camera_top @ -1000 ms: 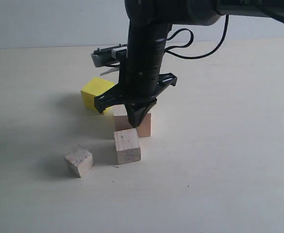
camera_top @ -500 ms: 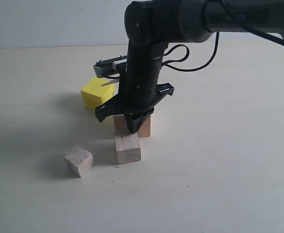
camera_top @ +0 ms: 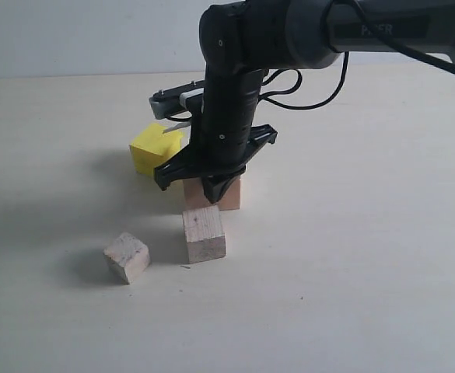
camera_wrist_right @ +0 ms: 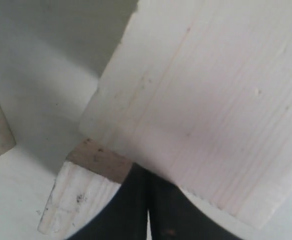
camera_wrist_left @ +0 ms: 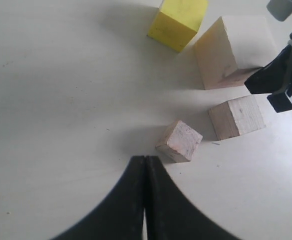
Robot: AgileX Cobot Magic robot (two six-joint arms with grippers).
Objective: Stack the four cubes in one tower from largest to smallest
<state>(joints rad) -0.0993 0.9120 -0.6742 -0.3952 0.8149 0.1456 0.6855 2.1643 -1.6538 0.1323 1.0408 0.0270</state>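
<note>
Right gripper [camera_top: 215,193], closed, above flat-lying pale cube [camera_top: 233,199].

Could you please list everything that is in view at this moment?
large cube: one, pale wood, at the right tool's tip.
yellow cube: one, bright yellow, left of large cube.
small cube: one, plain wood, in front of large cube.
smallest cube: one, greyish wood, nearest the left tool.
table: one, cream, beneath everything.
cable: one, black, by right arm.
right arm: one, black, over the cubes.
right tool: one, black, shut.
left tool: one, black, shut.
</note>
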